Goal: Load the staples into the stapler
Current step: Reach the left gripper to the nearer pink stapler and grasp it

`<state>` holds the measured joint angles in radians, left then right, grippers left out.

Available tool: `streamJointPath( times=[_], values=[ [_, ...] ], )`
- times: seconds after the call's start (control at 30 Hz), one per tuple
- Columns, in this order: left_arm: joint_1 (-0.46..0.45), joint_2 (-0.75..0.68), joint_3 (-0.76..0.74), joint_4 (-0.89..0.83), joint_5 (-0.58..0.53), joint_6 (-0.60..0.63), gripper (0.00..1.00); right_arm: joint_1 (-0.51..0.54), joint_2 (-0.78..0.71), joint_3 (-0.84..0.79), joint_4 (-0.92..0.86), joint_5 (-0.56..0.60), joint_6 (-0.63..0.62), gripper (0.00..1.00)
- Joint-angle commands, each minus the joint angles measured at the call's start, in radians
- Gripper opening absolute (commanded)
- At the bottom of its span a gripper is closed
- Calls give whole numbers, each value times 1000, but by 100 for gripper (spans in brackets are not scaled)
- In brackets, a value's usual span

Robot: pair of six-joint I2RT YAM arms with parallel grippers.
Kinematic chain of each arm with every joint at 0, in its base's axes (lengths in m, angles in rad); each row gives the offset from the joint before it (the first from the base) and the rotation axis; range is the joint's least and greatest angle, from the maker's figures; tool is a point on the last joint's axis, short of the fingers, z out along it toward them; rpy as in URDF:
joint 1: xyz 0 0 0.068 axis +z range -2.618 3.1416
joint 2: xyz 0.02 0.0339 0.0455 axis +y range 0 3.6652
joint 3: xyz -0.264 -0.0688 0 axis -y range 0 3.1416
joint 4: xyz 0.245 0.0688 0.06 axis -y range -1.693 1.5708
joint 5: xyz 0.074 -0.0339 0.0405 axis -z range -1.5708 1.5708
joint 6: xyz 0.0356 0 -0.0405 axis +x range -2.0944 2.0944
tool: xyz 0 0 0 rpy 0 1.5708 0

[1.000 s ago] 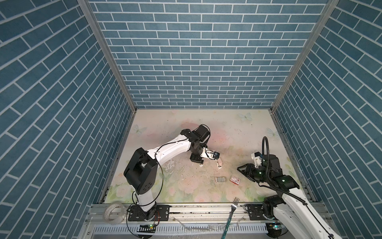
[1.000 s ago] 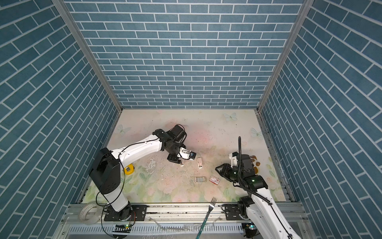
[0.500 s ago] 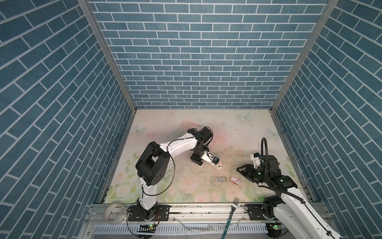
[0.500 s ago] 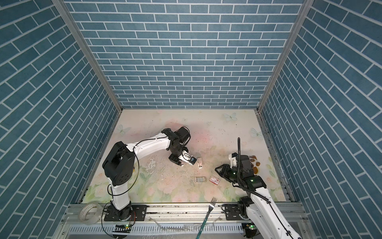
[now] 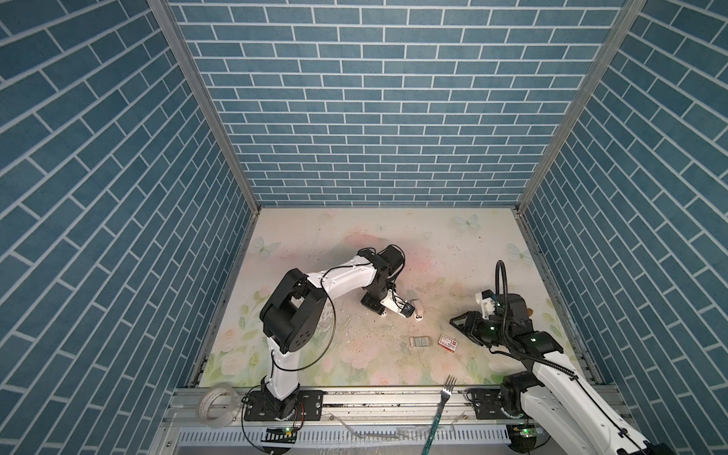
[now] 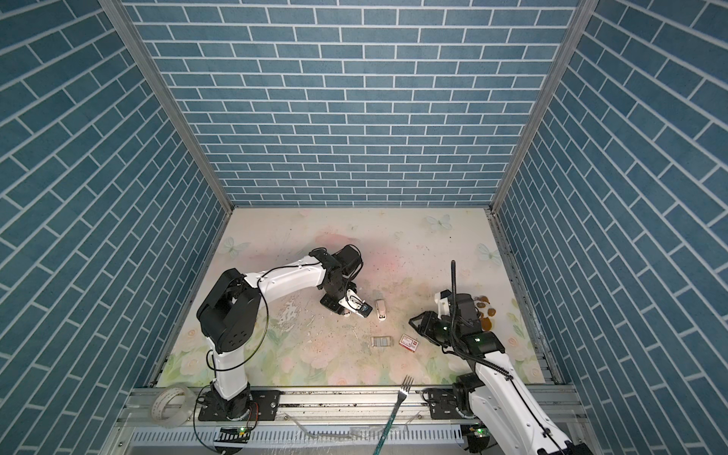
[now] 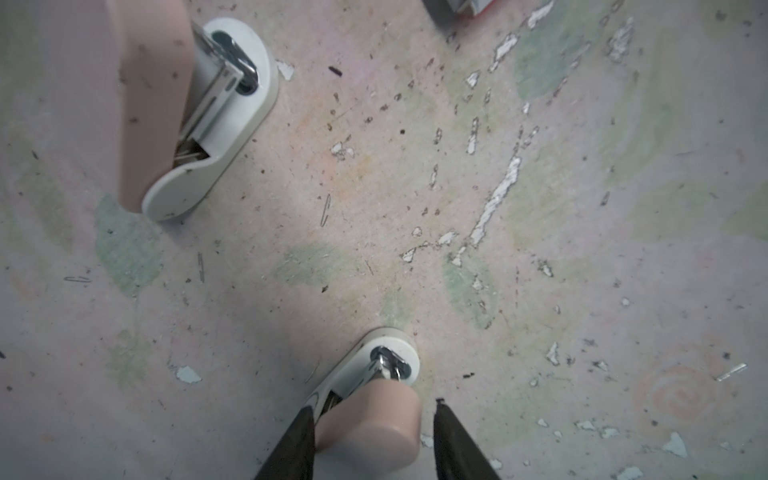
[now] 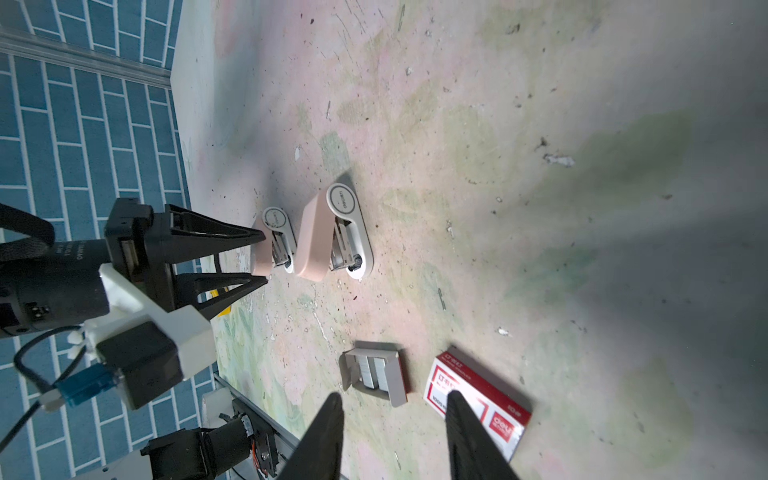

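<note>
One flat block of staples lay nearest, at about five o'clock from the middle of the desk. It was made of thin silvery-grey strips packed side by side in a pale open tray with its end flap standing up. Just beside the tray, at its three o'clock in both top views, sat the white-and-red staple box. The right claw hovered over these two, its jaws parted and empty.

Farther on, at twelve o'clock of the tray, two pink-and-white staplers lay just beside each other. The larger stapler was at three o'clock of the small stapler. The left claw straddled the small one, partly open. One finger touched its pink top and the other stood just clear, so nothing was gripped.

By my reading, the step in hand was securing the stapler, and no strip was loaded. The next move would call for pinching it firmly, opening its magazine, then lifting one strip level, since such strips probably snap apart easily.
</note>
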<state>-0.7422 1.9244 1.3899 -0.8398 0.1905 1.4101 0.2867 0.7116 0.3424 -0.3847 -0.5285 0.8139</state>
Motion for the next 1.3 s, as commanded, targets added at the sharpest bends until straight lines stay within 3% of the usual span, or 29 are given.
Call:
streamJointPath(
  times=[0.0,0.4,0.67,0.97,1.27],
  values=[
    [1,5,-32,5,-16,-23,45,-3,9,-5,20,-14,-5,41],
    [-2,0,-15,2,-46,-150,33,-2,37,-7,59,-14,-14,40],
    [-3,-18,-12,-11,-21,-275,37,-4,64,-16,93,-22,-27,40],
    [-23,-7,-31,55,-34,-342,35,-4,117,-7,129,-47,-36,40],
    [-28,-11,-37,59,-49,-362,18,-7,109,-13,133,-53,-37,38]
  ],
)
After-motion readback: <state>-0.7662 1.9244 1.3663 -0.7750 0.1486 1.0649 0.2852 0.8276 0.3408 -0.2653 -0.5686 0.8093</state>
